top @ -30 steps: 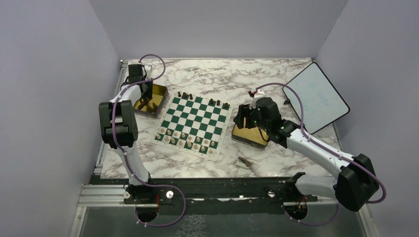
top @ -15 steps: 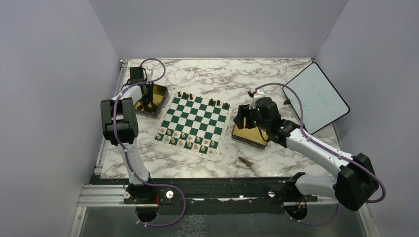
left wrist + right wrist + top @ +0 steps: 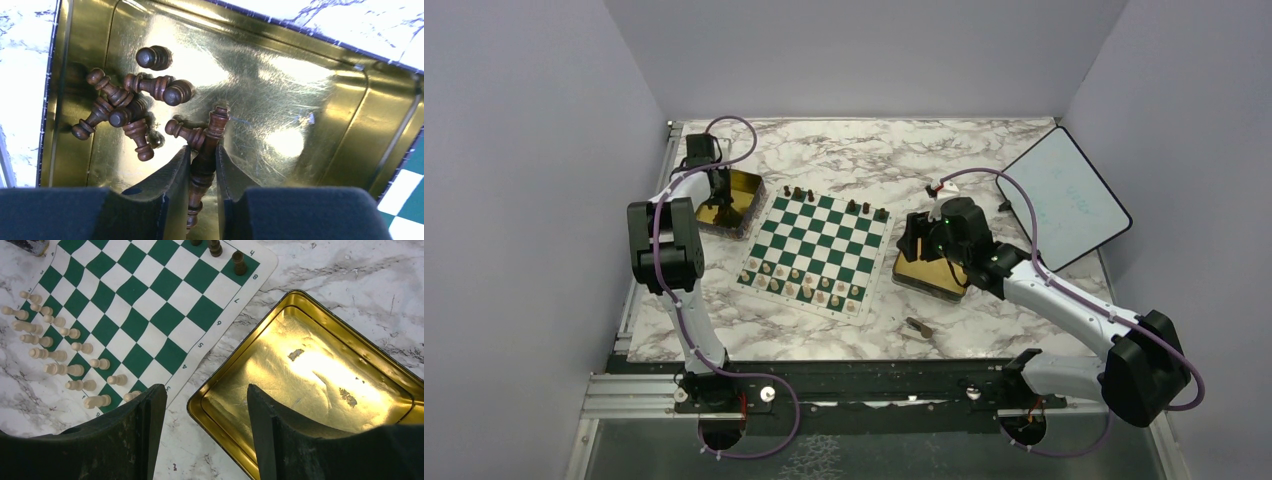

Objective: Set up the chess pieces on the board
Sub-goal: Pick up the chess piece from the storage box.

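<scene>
Dark chess piece [image 3: 212, 131] lies clenched in the left end effector [image 3: 202, 151] inside a gold tin [image 3: 310, 100]; right end effector [image 3: 205, 390] released

Green-and-white board [image 3: 819, 240] lying flat; pale pieces [image 3: 64, 370] filling near two rows, apparently upright; few dark pieces [image 3: 239, 262] along far row.

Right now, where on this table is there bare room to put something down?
The board is bare across its middle rows, between the pale pieces and the few dark pieces. The right tin looks empty. The left tin is crowded at one end.
</scene>
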Controlling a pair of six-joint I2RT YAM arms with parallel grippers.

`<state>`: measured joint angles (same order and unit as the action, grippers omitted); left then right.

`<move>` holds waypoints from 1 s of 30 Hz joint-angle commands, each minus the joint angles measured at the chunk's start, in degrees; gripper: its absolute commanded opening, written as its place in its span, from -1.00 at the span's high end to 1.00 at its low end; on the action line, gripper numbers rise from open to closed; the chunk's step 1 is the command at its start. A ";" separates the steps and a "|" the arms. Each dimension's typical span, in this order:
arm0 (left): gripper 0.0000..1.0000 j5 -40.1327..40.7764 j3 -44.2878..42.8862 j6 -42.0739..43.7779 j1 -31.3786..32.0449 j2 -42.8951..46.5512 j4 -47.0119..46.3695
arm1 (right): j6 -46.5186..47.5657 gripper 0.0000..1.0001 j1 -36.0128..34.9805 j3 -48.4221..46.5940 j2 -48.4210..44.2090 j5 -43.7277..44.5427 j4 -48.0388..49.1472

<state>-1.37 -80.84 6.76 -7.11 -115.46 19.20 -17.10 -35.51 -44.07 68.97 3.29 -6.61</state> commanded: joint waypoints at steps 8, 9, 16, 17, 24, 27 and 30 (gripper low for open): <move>0.70 -3.30 -3.97 -7.47 0.13 6.67 2.34 | -3.49 -0.31 0.31 -2.22 0.21 -2.03 -0.06; 0.70 -3.46 -3.98 -8.42 0.17 7.32 2.33 | -4.21 -0.31 0.27 -2.24 0.12 -2.37 0.26; 0.73 -8.45 -2.59 -12.82 0.98 13.36 1.93 | -7.66 -0.30 0.27 -2.68 -0.02 -4.40 1.85; 0.73 -8.98 -2.11 -13.26 1.61 14.33 1.82 | -8.13 -0.30 0.26 -2.98 0.13 -4.66 1.93; 0.73 -15.43 0.86 -15.85 4.09 21.48 0.84 | -10.63 -0.29 0.26 -5.87 0.93 -8.08 3.14; 0.72 -18.80 3.61 -17.43 6.17 25.40 -0.38 | -11.22 -0.25 0.26 -7.44 1.78 -9.29 3.62; 0.73 -20.99 6.80 -17.62 10.21 29.27 -0.95 | -11.82 -0.20 0.41 -9.01 2.89 -11.10 5.07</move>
<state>-15.68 -77.84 -8.73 -1.30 -92.27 20.21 -27.27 -35.51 -50.06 70.39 -4.01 -4.95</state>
